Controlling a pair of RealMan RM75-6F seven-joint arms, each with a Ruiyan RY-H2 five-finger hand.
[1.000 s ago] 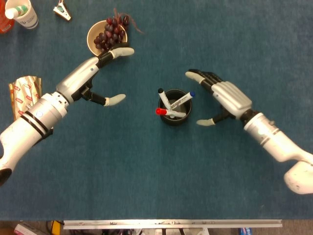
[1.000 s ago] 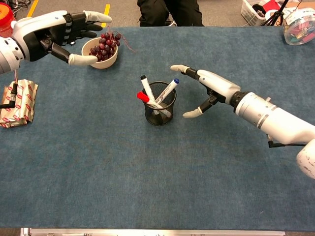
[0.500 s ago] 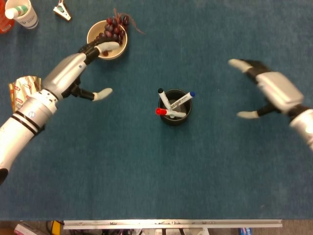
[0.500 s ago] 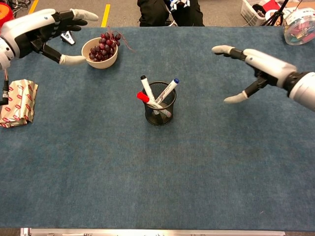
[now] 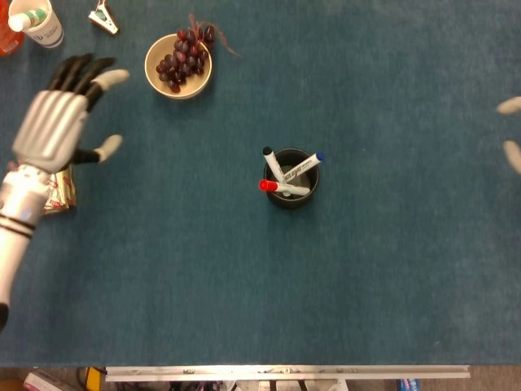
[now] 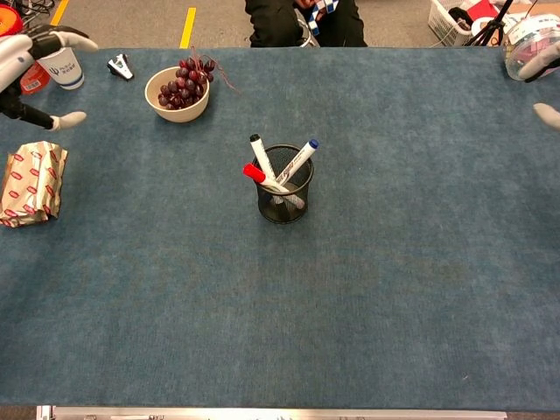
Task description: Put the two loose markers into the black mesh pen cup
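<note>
Both hands have been pulling outward since half a second ago: the left hand point(image 5: 50, 126) is hovering with fingers spread and empty beside the foil snack packet point(image 6: 31, 183); the right hand point(image 5: 511, 130) is showing only fingertips at the frame edge, so its grasp cannot be told. A grape bowl point(image 5: 177, 63) is sitting well apart. The black mesh pen cup point(image 5: 291, 178) is standing mid-counter point(image 5: 244, 285) holding three markers: red-capped point(image 5: 281, 187), blue-capped point(image 5: 304, 165) and black-capped point(image 5: 273, 163).

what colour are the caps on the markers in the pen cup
One red, one blue and one black; the chest view shows them best.

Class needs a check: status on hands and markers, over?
Left hand open. Right hand at frame edge, state unclear. Three markers in cup. Nothing in the way.
</note>
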